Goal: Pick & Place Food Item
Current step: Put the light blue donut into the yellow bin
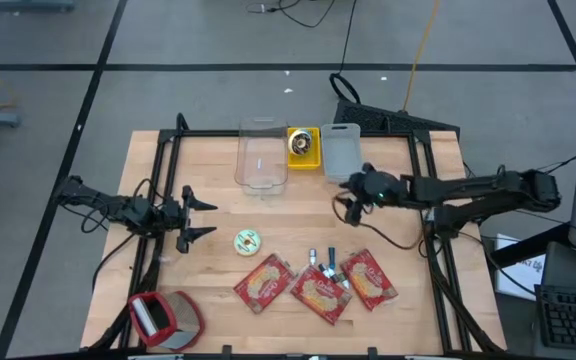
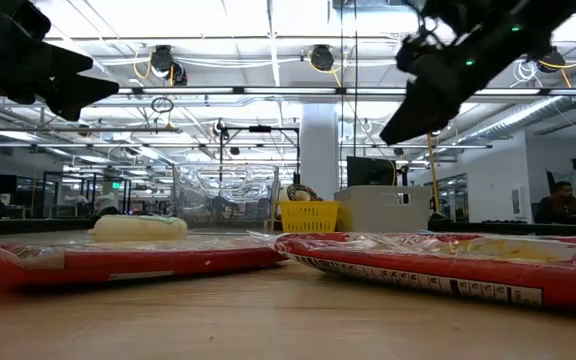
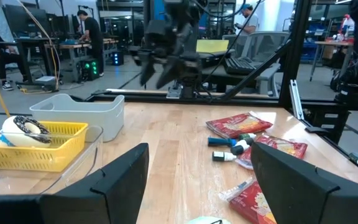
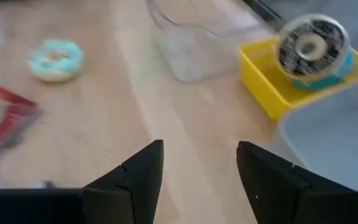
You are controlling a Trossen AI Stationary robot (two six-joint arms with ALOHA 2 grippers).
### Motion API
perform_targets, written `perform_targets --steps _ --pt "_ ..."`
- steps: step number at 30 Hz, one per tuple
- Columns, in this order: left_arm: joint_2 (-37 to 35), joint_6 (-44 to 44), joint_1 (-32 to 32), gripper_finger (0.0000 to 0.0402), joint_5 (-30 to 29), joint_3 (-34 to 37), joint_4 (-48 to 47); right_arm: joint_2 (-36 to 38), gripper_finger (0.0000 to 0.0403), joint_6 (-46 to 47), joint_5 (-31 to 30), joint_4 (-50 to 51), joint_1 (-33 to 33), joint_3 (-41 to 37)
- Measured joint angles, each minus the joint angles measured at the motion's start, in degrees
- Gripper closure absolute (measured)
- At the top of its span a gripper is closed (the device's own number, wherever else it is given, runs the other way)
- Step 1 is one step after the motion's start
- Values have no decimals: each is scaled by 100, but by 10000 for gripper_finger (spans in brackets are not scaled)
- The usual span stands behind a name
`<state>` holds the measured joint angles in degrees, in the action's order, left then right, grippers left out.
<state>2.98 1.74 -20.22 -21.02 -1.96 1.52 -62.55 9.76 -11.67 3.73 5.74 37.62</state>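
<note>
Bare tabletop [image 1: 298, 215] in middle, between both arms: free passage. Back edge blocked by clear tub [image 1: 261, 155], yellow basket [image 1: 304, 147], grey bin [image 1: 341, 152], set side by side. Front blocked by red packets [image 1: 313, 283] with small bottles [image 1: 326, 266]. Donut [image 1: 247, 241] lies alone near centre. Red object [image 1: 164, 318] fills front-left corner.

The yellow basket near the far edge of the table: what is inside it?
Inside the yellow basket lies one round item with a dark and white top and a blue rim. It leans on the basket's wall. What is under it cannot be seen.
</note>
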Motion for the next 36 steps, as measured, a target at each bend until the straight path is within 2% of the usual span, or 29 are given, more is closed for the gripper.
perform_targets --steps 9,13,18,25,28,36 --pt "0 0 1 117 0 -2 13 466 213 -320 6 -1670 -793 -923" --pt "0 81 1 117 26 -1 424 477 215 -337 1 -1717 -961 -954" --pt "0 802 1 117 -2 -7 1122 476 215 -335 4 -1721 -1051 -954" --pt "2 974 0 117 0 -4 1015 477 216 -337 -4 -1725 -1050 -954" --pt "0 1567 1 117 -4 -4 1199 477 216 -376 -8 -1725 -1050 -954" --pt "0 2162 1 117 -1093 -7 1541 474 216 -457 -10 -1720 -1048 -954"
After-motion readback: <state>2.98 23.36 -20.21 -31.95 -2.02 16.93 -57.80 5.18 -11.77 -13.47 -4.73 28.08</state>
